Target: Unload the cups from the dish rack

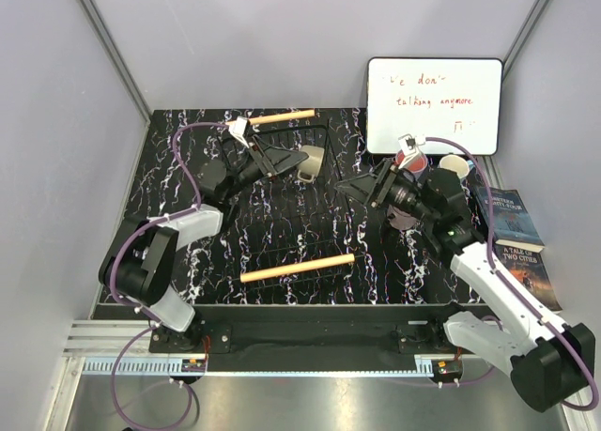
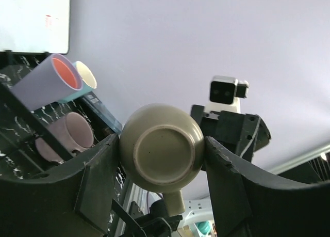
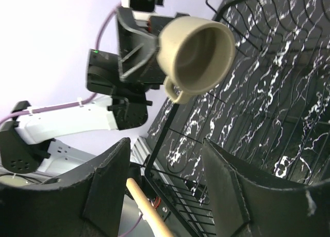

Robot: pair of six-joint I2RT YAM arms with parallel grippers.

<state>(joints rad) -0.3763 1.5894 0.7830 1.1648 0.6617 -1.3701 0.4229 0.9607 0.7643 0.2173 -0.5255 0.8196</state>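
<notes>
Over the far half of the dish rack [image 1: 298, 268], near its far wooden bar [image 1: 282, 117], the left jaws are closed on the olive-grey mug [image 2: 162, 152], with one finger [image 2: 95, 185] pressed to each side of its body. The mug lies on its side between them, its base toward the left wrist camera, its handle pointing down in that view and its open mouth facing the right arm. The right jaws are spread wide with nothing between them, aimed at the mug from the rack's right side and well apart from it. Near the whiteboard [image 1: 434, 102], right of the rack, are a lavender cup [image 2: 49, 82] with a coral inside, a light blue cup [image 2: 85, 77] just beside it, and a mauve cup [image 2: 67, 136]. I cannot tell whether these rest on the surface or the rack.
</notes>
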